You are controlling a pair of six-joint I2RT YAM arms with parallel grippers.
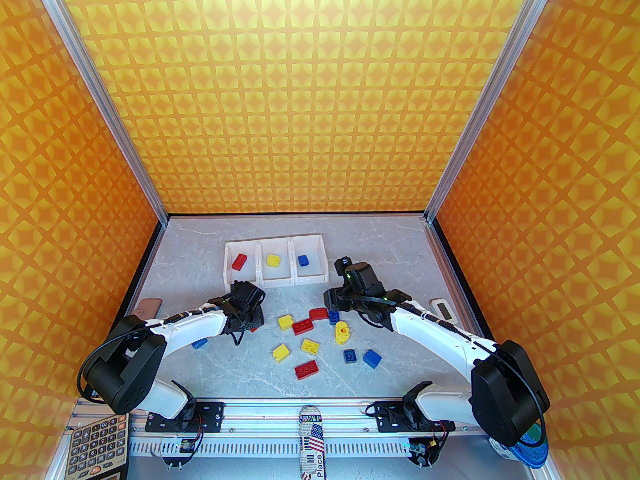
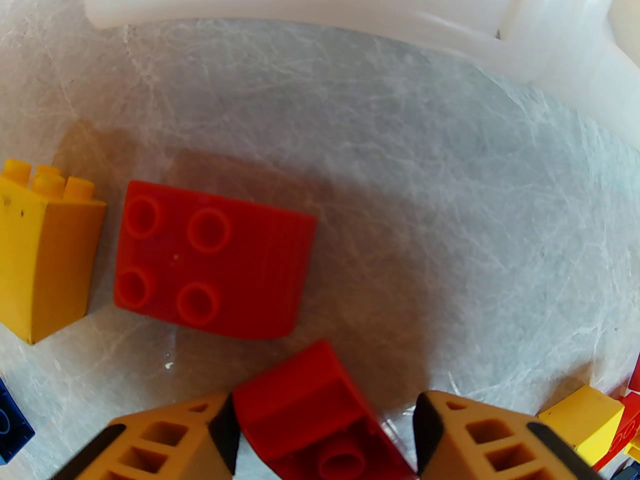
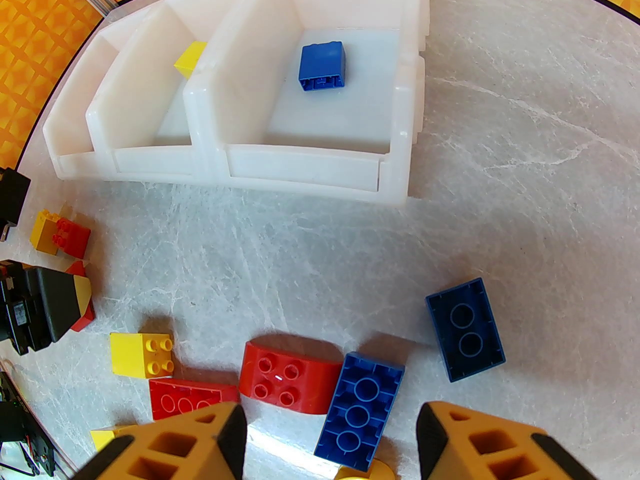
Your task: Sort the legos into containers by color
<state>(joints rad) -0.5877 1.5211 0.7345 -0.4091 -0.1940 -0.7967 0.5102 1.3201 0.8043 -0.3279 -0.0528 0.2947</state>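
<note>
The containers [image 1: 274, 284] are three joined white bins at the back; a red lego [image 1: 240, 261] lies in the left one, a yellow [image 1: 273, 260] in the middle, a blue [image 3: 321, 66] in the right. Loose legos lie scattered in front of them. My left gripper [image 2: 322, 438] is low over the table with its jaws close around a tilted red lego [image 2: 310, 418]: the left pad touches it and a thin gap remains at the right pad. Beside it lie a flat red lego [image 2: 210, 263] and a yellow one [image 2: 45, 258]. My right gripper [image 3: 330, 443] hangs open above an upturned blue lego [image 3: 360, 410].
A dark blue lego [image 3: 465, 328] and a red arch [image 3: 287, 375] lie near the right gripper. More bricks lie mid-table [image 1: 310, 346]. A white device [image 1: 442, 310] sits at the right, a tan tag [image 1: 149, 308] at the left, and a calculator [image 1: 95, 448] at the near edge.
</note>
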